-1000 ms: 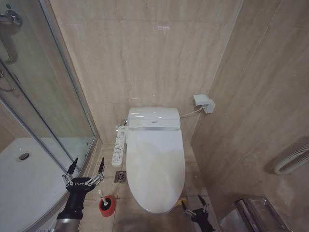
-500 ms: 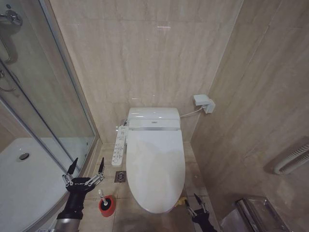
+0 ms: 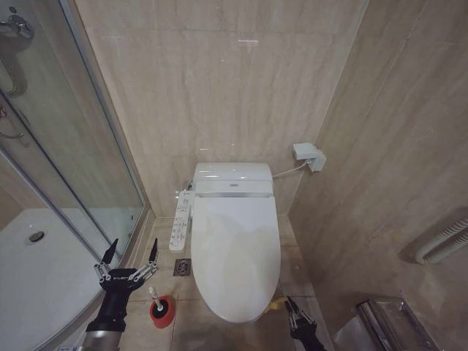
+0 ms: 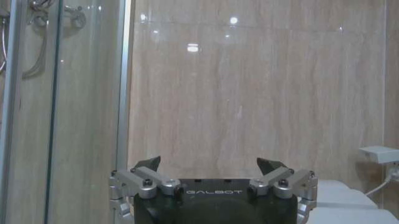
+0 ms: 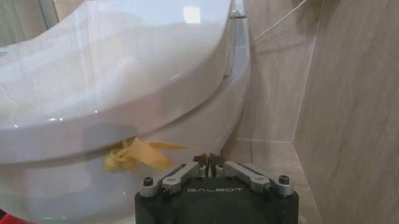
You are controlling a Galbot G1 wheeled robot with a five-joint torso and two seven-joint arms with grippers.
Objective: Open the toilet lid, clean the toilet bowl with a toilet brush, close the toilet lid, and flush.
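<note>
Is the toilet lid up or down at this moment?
Down. The toilet lid lies flat over the toilet, its top facing up, with the yellow strap hanging at its front edge.

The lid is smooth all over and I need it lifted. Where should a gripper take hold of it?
By the yellow strap tied at the front edge of the lid, coming in low from the front right. The lid lies flat and glossy, with no handle, while the strap hangs free below the rim. The right gripper, fingers together, sits just beside it.
</note>
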